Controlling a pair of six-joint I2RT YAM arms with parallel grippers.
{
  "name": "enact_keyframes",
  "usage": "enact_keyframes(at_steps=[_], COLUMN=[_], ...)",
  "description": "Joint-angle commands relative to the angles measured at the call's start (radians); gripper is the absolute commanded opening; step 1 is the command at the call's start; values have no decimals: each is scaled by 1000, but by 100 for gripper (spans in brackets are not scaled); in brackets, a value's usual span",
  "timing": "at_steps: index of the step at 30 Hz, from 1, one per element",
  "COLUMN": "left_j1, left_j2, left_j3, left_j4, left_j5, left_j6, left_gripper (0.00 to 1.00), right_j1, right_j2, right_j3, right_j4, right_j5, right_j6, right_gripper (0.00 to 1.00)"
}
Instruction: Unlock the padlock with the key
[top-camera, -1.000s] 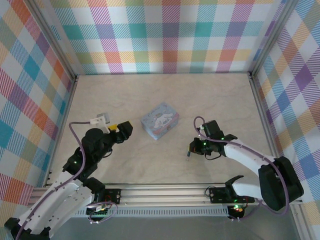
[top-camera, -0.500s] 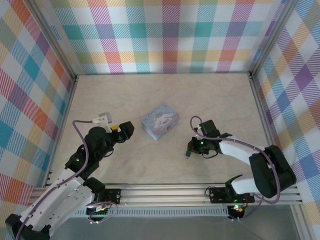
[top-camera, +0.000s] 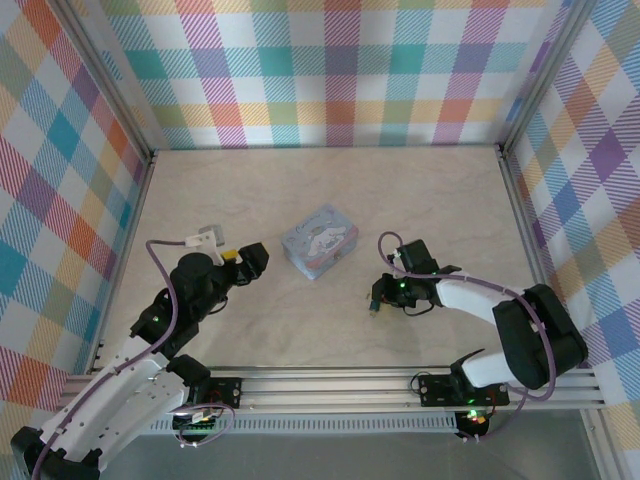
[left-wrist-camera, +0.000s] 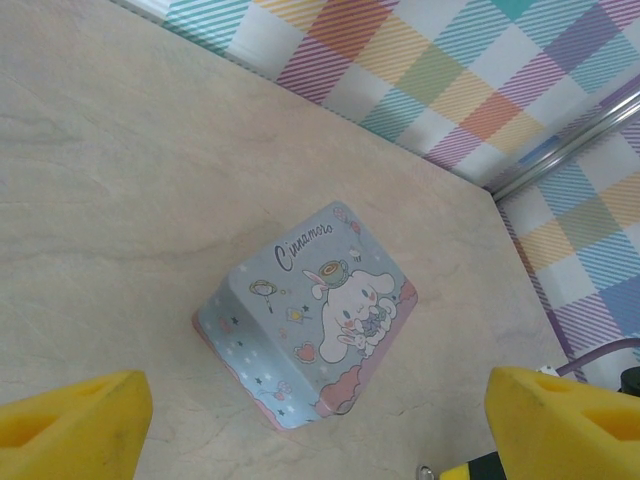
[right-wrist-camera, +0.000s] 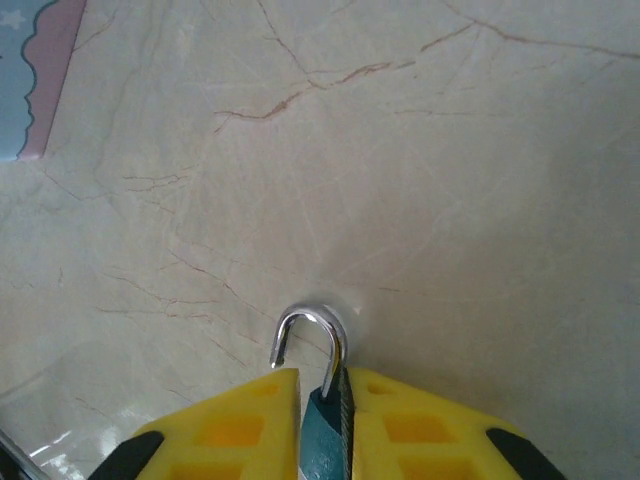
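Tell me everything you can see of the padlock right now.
The padlock is tiny, with a teal-blue body and a dark strip on one side. Its shiny silver shackle curves out past the yellow fingers, close over the marbled table. The right hand is opening, letting go of the body. Whether it is locked cannot be told.

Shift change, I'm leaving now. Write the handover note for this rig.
Right gripper: opening, letting go of the padlock, low over the table, shackle sticking out past the fingertips.
Left gripper: open, empty, facing the tin.
Key: location unconfirmed.
Done: padlock grasped.
Left: find the key, pick it up with the left gripper, insert, turn. Cannot tell whether the shackle is latched.
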Motion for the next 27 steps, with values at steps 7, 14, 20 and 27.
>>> enact_keyframes(at_steps=[7, 14, 20, 27], left_j1=[-6, -4, 17, 50], left_j2=[23, 168, 277, 266], left_j3=[93, 232, 297, 283], left_j4=[-21, -113, -88, 38], left_j5=[-39, -239, -320, -387], left_j6=[48, 148, 246, 315], left_gripper=[87, 98, 99, 100], right_j1=[-2, -29, -100, -187], right_j2=[-208, -385, -511, -574], right_j3=[50, 91, 101, 78], right_j4=[-98, -132, -106, -1], right_j5=[120, 279, 382, 552], right_j6=[-64, -137, -237, -283], right_gripper=[33, 44, 65, 100])
